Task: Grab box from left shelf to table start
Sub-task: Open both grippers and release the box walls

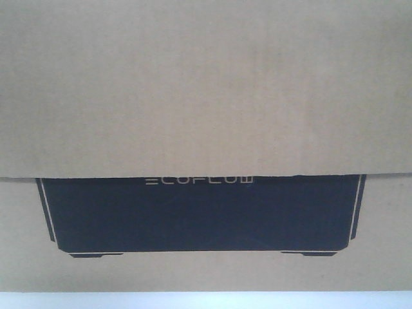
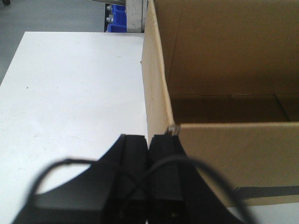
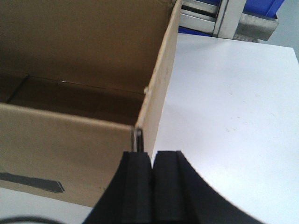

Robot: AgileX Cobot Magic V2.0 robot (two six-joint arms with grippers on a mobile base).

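Observation:
The brown cardboard box [image 1: 206,84] fills the front view, its black ECOFLOW panel low on the facing side. It stands open-topped on the white table [image 2: 70,93]. My left gripper [image 2: 149,137] is shut, its fingers pressed together with nothing between them, right at the box's [image 2: 233,154] near left corner. My right gripper [image 3: 152,154] is shut the same way at the near right corner of the box [image 3: 60,140], over the table [image 3: 233,102]. Whether the fingers touch the cardboard is not clear. I cannot pick out the left shelf.
Beyond the table's far edge stands a metal rack with blue bins [image 3: 224,18], also seen as blue bins [image 2: 116,18] in the left wrist view. Grey floor [image 2: 46,14] lies past the table's left edge. A dark cable [image 2: 196,163] loops over the left gripper.

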